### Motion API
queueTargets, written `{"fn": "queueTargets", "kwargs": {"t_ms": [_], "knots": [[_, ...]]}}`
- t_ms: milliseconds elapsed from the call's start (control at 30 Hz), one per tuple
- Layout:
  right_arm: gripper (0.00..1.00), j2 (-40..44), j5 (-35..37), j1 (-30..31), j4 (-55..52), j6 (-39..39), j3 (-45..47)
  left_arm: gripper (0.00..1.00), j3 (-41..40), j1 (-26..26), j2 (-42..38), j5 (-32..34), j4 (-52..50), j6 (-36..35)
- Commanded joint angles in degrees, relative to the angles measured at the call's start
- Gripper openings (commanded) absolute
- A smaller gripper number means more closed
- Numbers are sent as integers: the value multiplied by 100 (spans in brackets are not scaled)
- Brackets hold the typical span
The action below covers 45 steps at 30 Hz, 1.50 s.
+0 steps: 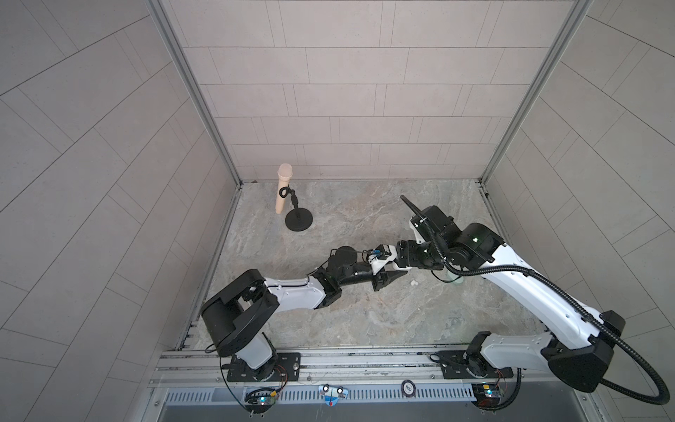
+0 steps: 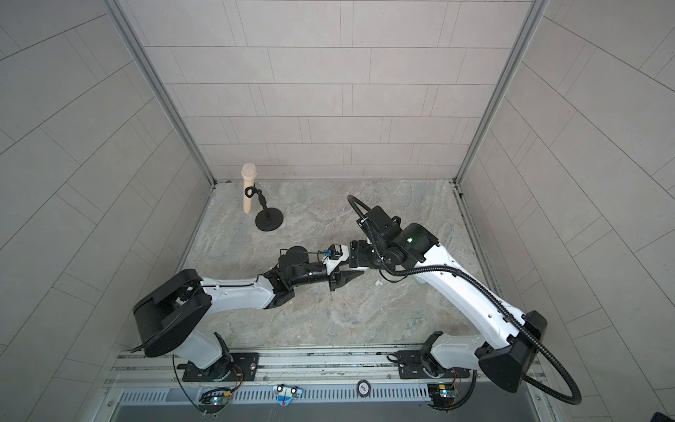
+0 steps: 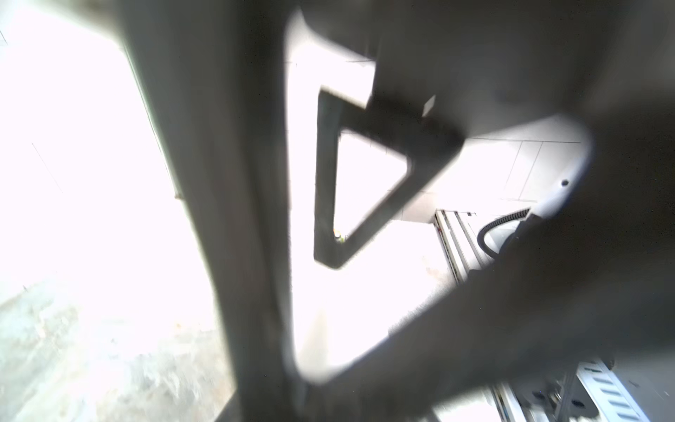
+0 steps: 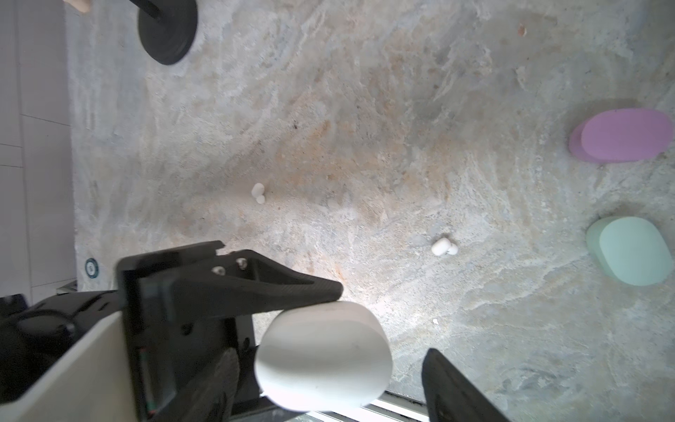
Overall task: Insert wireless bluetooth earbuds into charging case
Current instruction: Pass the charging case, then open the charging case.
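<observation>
White case (image 4: 310,329) clenched in left pincer (image 1: 392,277), right pincer (image 4: 334,369) released beside it, white earbuds (image 4: 443,246) well apart.

We've got a beige microphone (image 1: 284,190) clipped into its black round-based stand (image 1: 298,220) at eleven o'clock on the marbled bench (image 1: 365,321). Grey tiled walls (image 1: 347,91) surround it, with a metal rail (image 1: 365,361) at six.

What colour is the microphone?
The microphone is pale peach, clearest in a top view.
</observation>
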State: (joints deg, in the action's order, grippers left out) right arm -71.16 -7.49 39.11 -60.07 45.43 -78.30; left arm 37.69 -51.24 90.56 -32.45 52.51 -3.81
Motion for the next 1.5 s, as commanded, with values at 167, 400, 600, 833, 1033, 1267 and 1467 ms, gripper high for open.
{"fn": "queueTargets", "kwargs": {"t_ms": [167, 400, 600, 833, 1033, 1267, 1467], "knots": [[85, 594, 218, -132, 19, -712, 34, 24, -396, -36, -382, -125, -16, 342], [84, 1029, -188, -223, -14, -2594, 255, 23, -658, -20, -1037, -375, -293, 625], [81, 1560, -625, 24, 400, -3833, 727, 23, -737, 48, -1498, -622, -571, 814], [80, 1680, -494, 436, 731, -4377, 1030, 22, -648, 106, -1692, -816, -741, 857], [79, 1507, -311, 684, 883, -4464, 1097, 21, -634, 123, -1777, -827, -837, 786], [78, 1446, -267, 755, 984, -4469, 1202, 21, -643, 116, -1834, -807, -874, 742], [78, 1388, -315, 874, 1091, -4471, 1278, 21, -633, 120, -1850, -810, -889, 714]]}}
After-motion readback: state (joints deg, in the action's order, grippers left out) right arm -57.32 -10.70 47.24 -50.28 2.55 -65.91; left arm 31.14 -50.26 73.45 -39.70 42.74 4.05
